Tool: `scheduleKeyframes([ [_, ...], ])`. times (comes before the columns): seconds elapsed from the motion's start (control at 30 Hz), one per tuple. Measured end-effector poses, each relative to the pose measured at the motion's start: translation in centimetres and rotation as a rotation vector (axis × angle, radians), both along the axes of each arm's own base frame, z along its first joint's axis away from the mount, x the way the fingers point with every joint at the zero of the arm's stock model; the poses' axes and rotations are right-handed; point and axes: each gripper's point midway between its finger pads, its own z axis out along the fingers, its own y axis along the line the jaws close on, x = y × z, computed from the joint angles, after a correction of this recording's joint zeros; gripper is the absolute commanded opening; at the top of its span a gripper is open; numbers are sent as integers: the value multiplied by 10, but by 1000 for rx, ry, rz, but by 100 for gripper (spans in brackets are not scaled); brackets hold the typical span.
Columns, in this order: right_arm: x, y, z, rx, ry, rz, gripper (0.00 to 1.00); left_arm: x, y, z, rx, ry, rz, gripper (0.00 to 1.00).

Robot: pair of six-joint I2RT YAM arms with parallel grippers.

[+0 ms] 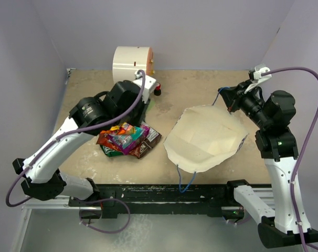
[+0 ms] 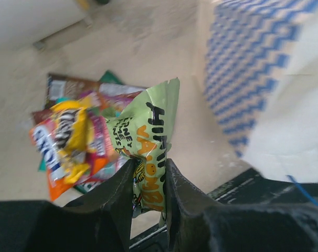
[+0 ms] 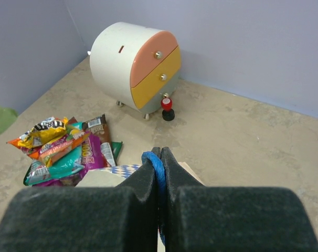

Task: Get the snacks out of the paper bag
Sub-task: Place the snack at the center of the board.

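Observation:
The paper bag (image 1: 203, 137) lies on the table right of centre, its white inside facing up; its blue-and-white checkered outside shows in the left wrist view (image 2: 253, 63). A pile of snacks (image 1: 128, 139) lies just left of the bag, also seen in the left wrist view (image 2: 75, 136) and the right wrist view (image 3: 64, 149). My left gripper (image 2: 148, 176) is shut on a green packet (image 2: 148, 126) and holds it above the pile. My right gripper (image 3: 160, 157) is shut on the bag's blue cord handle (image 3: 151, 158) at the bag's far right corner (image 1: 225, 98).
A white drum with orange and yellow drawers (image 1: 133, 63) stands at the back left, also seen in the right wrist view (image 3: 133, 65). A small red-and-black object (image 3: 167, 107) sits beside it. A black rail (image 1: 175, 190) runs along the near edge. Walls close in the sides.

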Motion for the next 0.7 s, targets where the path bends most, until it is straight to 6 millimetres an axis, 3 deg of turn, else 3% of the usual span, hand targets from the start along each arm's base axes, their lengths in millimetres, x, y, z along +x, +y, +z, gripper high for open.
scheduleKeyframes([
  [0.17, 0, -2, -2, 0, 2, -14, 0, 37, 78, -27, 189, 48, 263, 31],
  [0.3, -2, -3, -1, 1, -2, -17, 0, 53, 130, -50, 374, 66, 404, 32],
  [0.43, -3, -3, -1, 1, -4, -17, 0, 62, 146, -66, 438, 90, 426, 36],
  [0.7, -3, -3, -1, 0, -4, -17, 0, 76, 139, -88, 416, 130, 370, 39],
])
